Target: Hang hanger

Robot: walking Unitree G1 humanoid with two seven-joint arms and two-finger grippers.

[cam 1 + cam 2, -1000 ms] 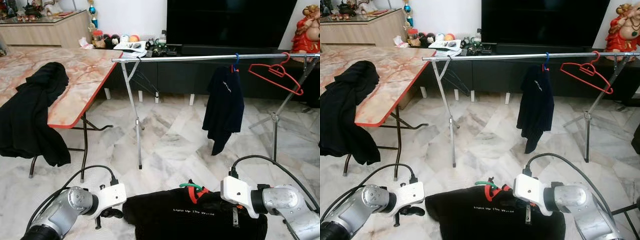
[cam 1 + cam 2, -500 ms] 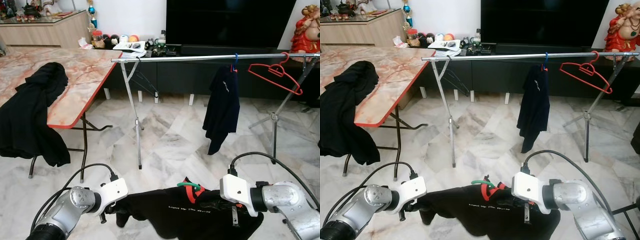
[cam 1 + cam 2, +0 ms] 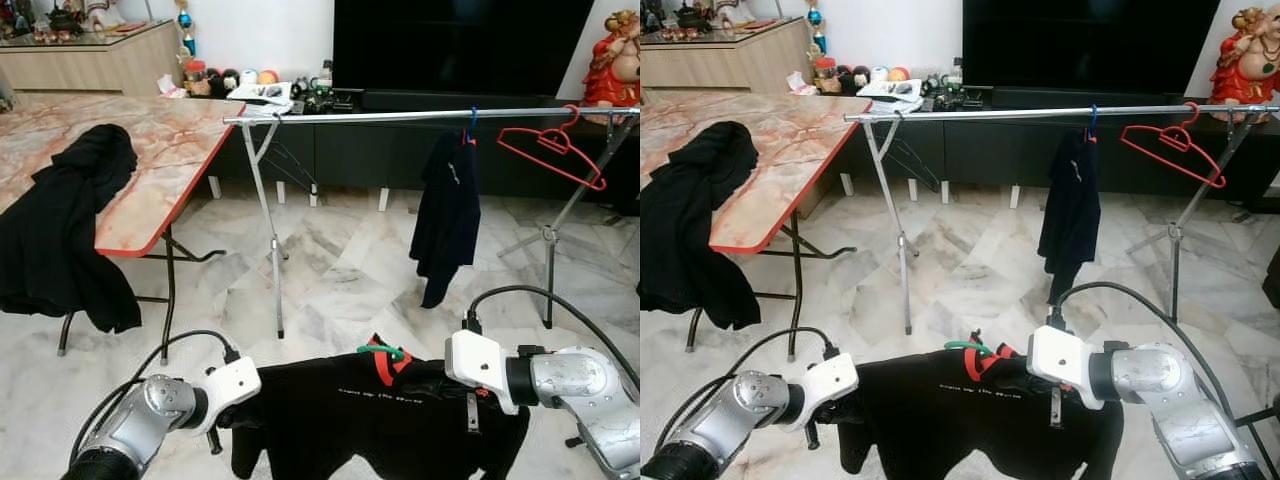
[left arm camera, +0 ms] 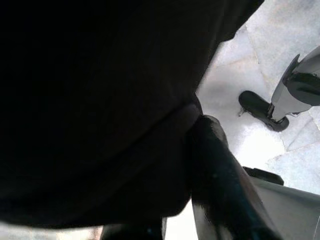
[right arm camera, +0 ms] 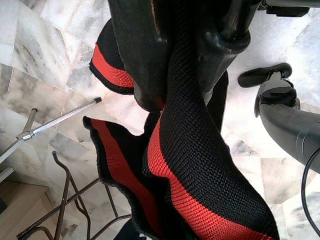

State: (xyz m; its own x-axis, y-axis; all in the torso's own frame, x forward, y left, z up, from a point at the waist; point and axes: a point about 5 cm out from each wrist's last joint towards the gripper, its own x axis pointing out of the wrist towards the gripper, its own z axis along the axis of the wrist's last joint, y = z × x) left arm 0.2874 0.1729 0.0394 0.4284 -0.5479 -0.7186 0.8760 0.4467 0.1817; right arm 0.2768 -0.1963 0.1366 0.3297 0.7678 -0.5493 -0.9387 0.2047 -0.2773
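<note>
A black shirt with a red-and-black ribbed collar and a green hanger poking out of its neck is hanging stretched between the two arms, low at 6 o'clock in the head views, above the marble floor. The right pincer is clenching the collar, with the knitted red stripe bunched between its black fingers. The left pincer is pressing into the dark cloth at the shirt's other shoulder; one finger is lying against a fold of fabric, and I cannot tell whether it is clamped.

Beyond the shirt, toward 12 o'clock, a metal clothes rail is running across the room on folding legs. A dark garment is hanging from it on a blue hook at about 1 o'clock, and a red hanger is dangling tilted near the rail's end at 2 o'clock. At 10 o'clock a marble-patterned worktop with a red edge is carrying another black garment, draped over its near corner. A black television is standing behind the rail.
</note>
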